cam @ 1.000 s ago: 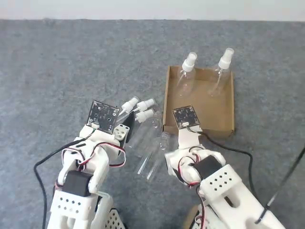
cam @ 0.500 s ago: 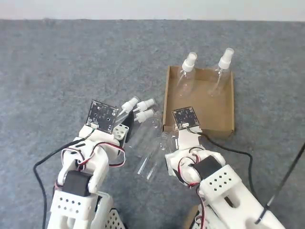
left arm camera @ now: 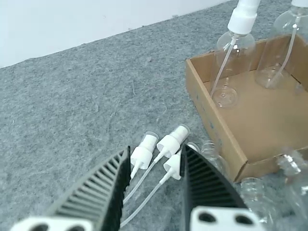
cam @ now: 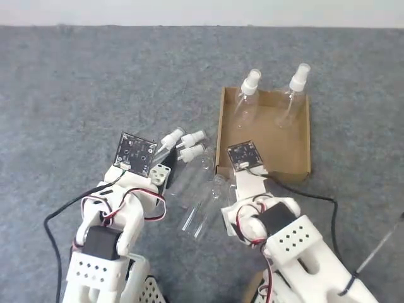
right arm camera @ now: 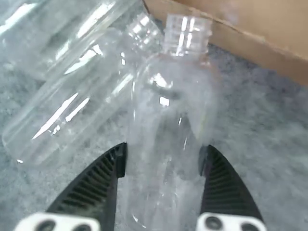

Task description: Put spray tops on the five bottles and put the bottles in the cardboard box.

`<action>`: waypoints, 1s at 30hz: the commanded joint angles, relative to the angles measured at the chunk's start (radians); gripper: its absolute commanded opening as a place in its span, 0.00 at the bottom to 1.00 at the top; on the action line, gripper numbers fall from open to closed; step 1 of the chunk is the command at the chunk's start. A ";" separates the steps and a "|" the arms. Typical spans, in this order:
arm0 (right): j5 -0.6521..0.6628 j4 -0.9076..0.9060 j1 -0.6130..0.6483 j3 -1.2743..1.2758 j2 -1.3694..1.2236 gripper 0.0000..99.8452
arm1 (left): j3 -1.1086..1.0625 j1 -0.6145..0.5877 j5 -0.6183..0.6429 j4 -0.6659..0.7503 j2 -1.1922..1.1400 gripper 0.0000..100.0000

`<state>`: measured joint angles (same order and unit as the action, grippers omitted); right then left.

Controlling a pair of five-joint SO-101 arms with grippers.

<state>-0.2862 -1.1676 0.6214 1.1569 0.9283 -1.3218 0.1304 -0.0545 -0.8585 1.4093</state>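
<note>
Bottles without tops (cam: 189,189) lay closest to the arms, three clear ones on the grey mat (cam: 95,82). The right gripper (right arm camera: 164,150) had its two black jaws pressed against both sides of the gripped bottle (right arm camera: 168,96). Its open neck pointed at the near wall of the cardboard box (cam: 263,172) and was close to it. I could not tell if it was lifted off the mat. The other two bottles (right arm camera: 72,106) lay on their sides just beside it, between the two arms.

A little farther out, three loose spray tops (left arm camera: 173,139) lay in a small bunch, with their thin tubes pointing back toward the arms. The left gripper (left arm camera: 155,151) hung over them with its jaws partly open and nothing in them.

The box sat just to the right of the spray tops. It was flat, with low walls. Two capped bottles (cam: 247,101) stood at its far wall, side by side but apart. Brown box floor showed between them and the near wall.

Past the box, and out to the left, the grey mat ran on to a pale wall (cam: 202,12).
</note>
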 commanded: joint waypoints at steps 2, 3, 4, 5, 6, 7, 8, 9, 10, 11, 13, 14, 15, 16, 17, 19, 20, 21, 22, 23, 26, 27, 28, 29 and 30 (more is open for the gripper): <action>0.017 -0.073 -0.087 -0.137 0.041 0.13 | 0.012 -0.002 -0.008 0.028 0.015 0.15; 0.017 -0.088 -0.099 -0.153 0.041 0.13 | 0.012 -0.002 -0.006 0.028 0.015 0.15; 0.017 -0.102 -0.104 -0.170 0.041 0.13 | 0.012 -0.002 -0.006 0.028 0.015 0.15; 0.018 -0.114 -0.105 -0.186 0.041 0.13 | 0.012 -0.002 -0.006 0.028 0.015 0.15; 0.020 -0.128 -0.104 -0.204 0.041 0.13 | 0.012 -0.002 -0.005 0.028 0.015 0.15; 0.032 -0.145 -0.104 -0.222 0.041 0.13 | 0.012 -0.002 -0.005 0.028 0.015 0.15; 0.049 -0.165 -0.105 -0.245 0.041 0.13 | 0.012 -0.002 -0.005 0.028 0.015 0.15; 0.064 -0.188 -0.108 -0.275 0.041 0.13 | 0.010 -0.002 -0.005 0.028 0.015 0.15; 0.074 -0.217 -0.110 -0.307 0.041 0.13 | 0.010 -0.002 -0.005 0.028 0.015 0.15; 0.083 -0.251 -0.110 -0.345 0.041 0.13 | 0.010 -0.002 -0.005 0.028 0.015 0.15; 0.101 -0.332 -0.110 -0.439 0.041 0.13 | 0.010 -0.002 -0.005 0.028 0.015 0.15; 0.121 -0.377 -0.111 -0.489 0.041 0.13 | 0.010 -0.002 -0.005 0.028 0.015 0.15; 0.150 -0.426 -0.113 -0.542 0.041 0.13 | 0.010 -0.002 -0.005 0.028 0.015 0.15; 0.183 -0.469 -0.127 -0.591 0.041 0.13 | 0.010 -0.002 -0.005 0.028 0.015 0.15; 0.207 -0.507 -0.148 -0.641 0.041 0.13 | 0.010 -0.002 -0.005 0.028 0.015 0.15; 0.252 -0.572 -0.222 -0.730 0.041 0.13 | 0.010 -0.002 -0.005 0.028 0.015 0.15; 0.273 -0.591 -0.274 -0.766 0.041 0.13 | 0.010 -0.002 -0.005 0.028 0.015 0.15; 0.301 -0.610 -0.331 -0.792 0.041 0.13 | 0.010 -0.002 -0.005 0.028 0.015 0.15; 0.336 -0.618 -0.389 -0.810 0.039 0.13 | 0.010 -0.002 -0.005 0.026 0.015 0.15; 0.377 -0.618 -0.450 -0.821 0.035 0.13 | 0.010 -0.002 -0.005 0.026 0.015 0.15; 0.520 -0.618 -0.622 -0.822 0.027 0.13 | 0.010 -0.002 -0.005 0.026 0.015 0.15; 0.574 -0.618 -0.679 -0.822 0.027 0.12 | 0.010 -0.002 -0.005 0.026 0.015 0.15; 0.626 -0.618 -0.736 -0.822 0.027 0.11 | 0.010 -0.002 -0.005 0.025 0.015 0.15; 0.671 -0.605 -0.794 -0.822 0.027 0.09 | 0.010 -0.002 -0.005 0.025 0.015 0.15; 0.709 -0.582 -0.851 -0.821 0.027 0.07 | 0.010 -0.002 -0.005 0.025 0.015 0.15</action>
<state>0.2923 -1.7507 -0.0675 0.3959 0.9406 -1.3218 0.1304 -0.0545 -0.8585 1.4093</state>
